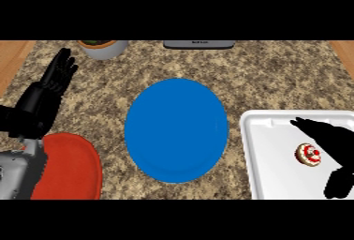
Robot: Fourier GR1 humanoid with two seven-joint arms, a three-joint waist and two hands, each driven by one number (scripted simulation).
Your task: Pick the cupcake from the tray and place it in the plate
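The cupcake [309, 154] is sitting on the white tray [273, 154] at the right of the surface, and the right robot hand [332, 140] is hovering just beside it, fingers straight and holding nothing. To grasp well it should be lowering around the cupcake's sides — whether the fingers are already touching it is hard to judge from above. The blue plate [176, 129] is lying just left of the tray — a short carry. The left robot hand [59, 70] is resting open near the left edge.
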